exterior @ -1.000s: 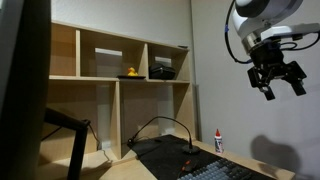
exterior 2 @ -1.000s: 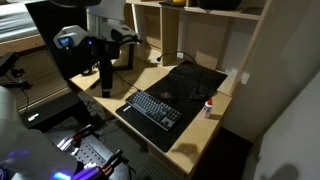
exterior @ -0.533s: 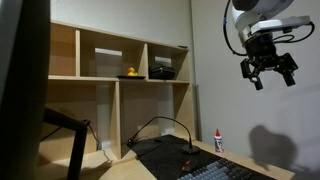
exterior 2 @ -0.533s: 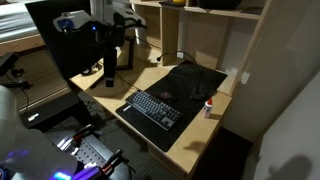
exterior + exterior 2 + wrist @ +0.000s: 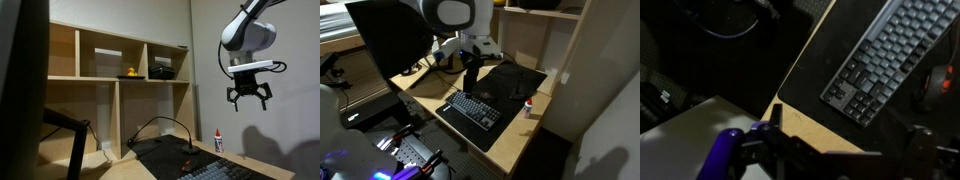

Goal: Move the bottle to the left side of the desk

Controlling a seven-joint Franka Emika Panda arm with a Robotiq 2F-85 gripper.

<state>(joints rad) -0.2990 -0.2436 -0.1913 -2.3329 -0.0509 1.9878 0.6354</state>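
The bottle is small and white with a red cap; it stands upright on the light wooden desk at its edge, just off the dark mat, and shows in both exterior views. My gripper is open and empty, hanging in the air above the desk. In an exterior view it hovers over the near end of the keyboard, well apart from the bottle. The wrist view shows the open jaws above the keyboard and the desk edge. The bottle is out of the wrist view.
A wooden cubby shelf unit stands behind the desk, holding a yellow duck and a dark object. A black cable loops over the mat. A dark monitor stands on the desk.
The arm has swung from beside the desk to over the keyboard and mat, and the gripper has come lower. The bottle has not moved.
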